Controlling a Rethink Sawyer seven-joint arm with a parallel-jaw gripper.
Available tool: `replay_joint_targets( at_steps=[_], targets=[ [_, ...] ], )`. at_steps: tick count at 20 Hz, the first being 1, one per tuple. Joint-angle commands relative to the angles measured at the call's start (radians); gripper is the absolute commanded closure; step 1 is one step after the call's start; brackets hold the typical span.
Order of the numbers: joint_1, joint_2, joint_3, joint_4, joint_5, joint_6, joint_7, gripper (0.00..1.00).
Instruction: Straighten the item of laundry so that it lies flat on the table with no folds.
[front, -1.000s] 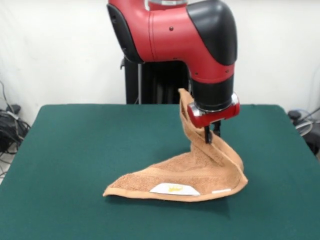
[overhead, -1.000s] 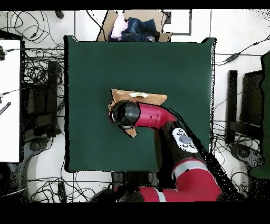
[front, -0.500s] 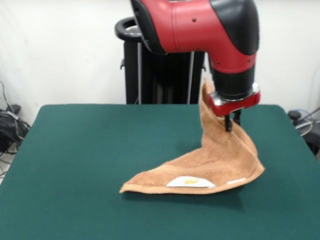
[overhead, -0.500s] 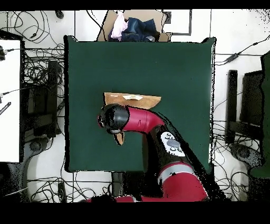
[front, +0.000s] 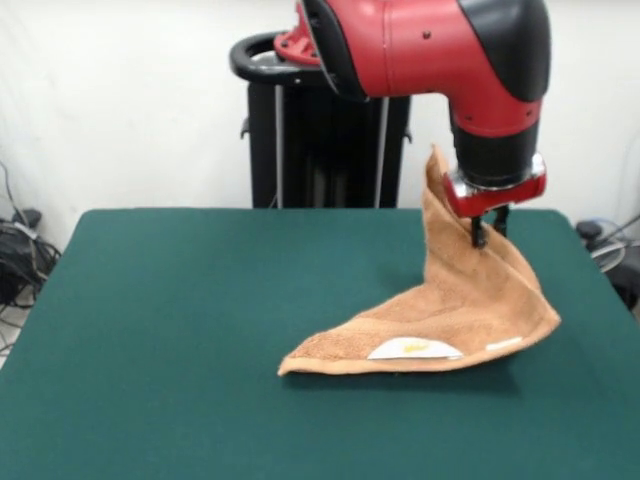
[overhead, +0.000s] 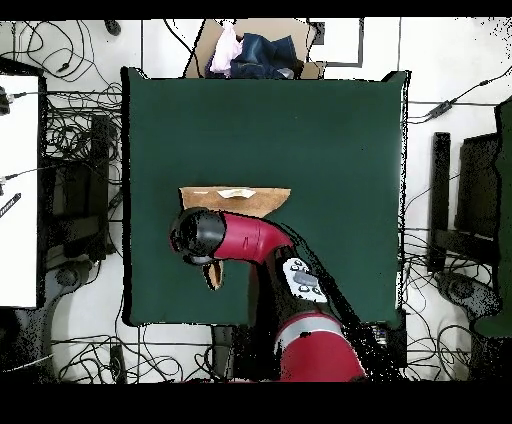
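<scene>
The item of laundry (front: 455, 315) is a peach-orange terry towel, lifted at one part and trailing down onto the table (front: 180, 300). Its lower edge rests on the green top, with a white label (front: 412, 349) facing the camera. My gripper (front: 487, 232) is shut on the towel's raised fold at the right side of the table, and a corner of cloth stands up beside the wrist. In the overhead view the towel (overhead: 235, 198) shows as a narrow strip beyond the arm's black head (overhead: 198, 236), which hides the gripper.
A cardboard box of clothes (overhead: 255, 52) sits just past the table's far edge in the overhead view. Cables lie on the floor around the table (overhead: 330, 140). A white desk (overhead: 18, 190) stands at the left.
The arm has carried the held part of the towel steadily to the right in the front view, dragging the trailing edge and label along the table with it.
</scene>
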Motion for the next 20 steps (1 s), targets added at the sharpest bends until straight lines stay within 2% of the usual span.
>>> replay_joint_targets(
  at_steps=[1,12,16,20],
  targets=[
    [0.004,0.026,-0.003,0.084,0.056,-0.146,0.285,0.00],
    [-0.004,0.042,0.005,0.078,0.059,-0.184,0.265,0.00],
    [0.052,0.029,-0.053,0.047,0.086,-0.137,0.311,0.00],
    [0.077,0.038,-0.076,-0.013,0.108,-0.081,0.305,0.00]
  ],
)
